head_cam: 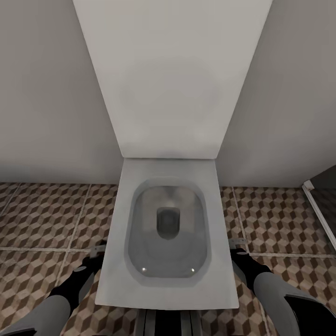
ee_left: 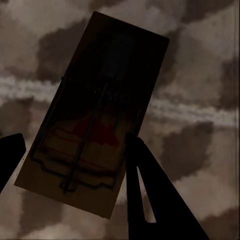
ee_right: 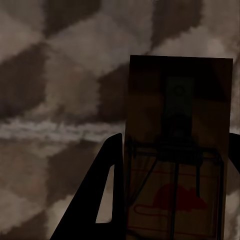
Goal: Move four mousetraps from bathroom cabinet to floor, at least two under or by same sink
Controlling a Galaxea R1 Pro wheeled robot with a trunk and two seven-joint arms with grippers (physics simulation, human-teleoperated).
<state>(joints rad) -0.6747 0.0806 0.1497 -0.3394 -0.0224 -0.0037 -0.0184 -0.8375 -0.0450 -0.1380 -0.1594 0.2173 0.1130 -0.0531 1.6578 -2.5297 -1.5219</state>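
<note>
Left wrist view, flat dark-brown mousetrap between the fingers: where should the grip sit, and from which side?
Judging from the left wrist view, grip the flat dark-brown wooden mousetrap across its narrow width, one finger on each long edge, at the end with the red print. Come in along its length from that end. The slab is thin, and its wire parts lie on the face, so the plain edges look safest.

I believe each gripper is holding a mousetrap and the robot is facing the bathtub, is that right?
Not quite: the head view shows it facing the toilet, not a bathtub. Each wrist view does show a mousetrap between the left gripper and right gripper fingers.
</note>
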